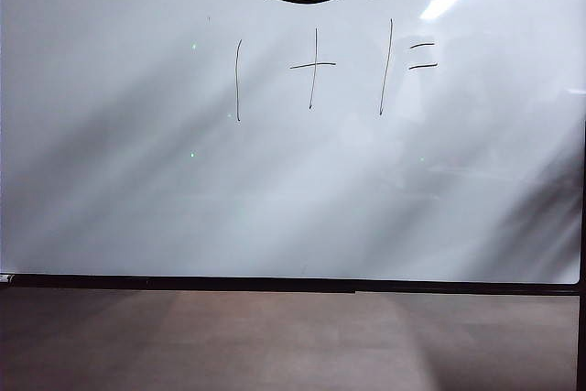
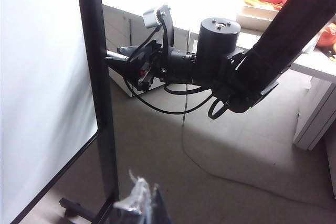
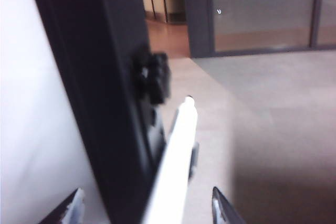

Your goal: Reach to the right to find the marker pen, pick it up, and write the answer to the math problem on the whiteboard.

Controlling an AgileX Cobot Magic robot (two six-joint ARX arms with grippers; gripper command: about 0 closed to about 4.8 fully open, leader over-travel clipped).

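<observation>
White marker pen (image 3: pixel 176 156) is seen between the wide-open right tool's (image 3: pixel 147 208) fingers, ungripped; the left tool is shut and empty.

The whiteboard (image 1: pixel 137 199) is showing glossy white with grey streaks of shadow running across it, framed by a thin black border, while the math problem (image 1: pixel 334 69) is standing out in thin black strokes. Below it, a brown surface (image 1: pixel 275 341) is lying in dull shade. In the right wrist view a pale white marker pen (image 3: pixel 176 161) is gleaming beside the black frame.
</observation>
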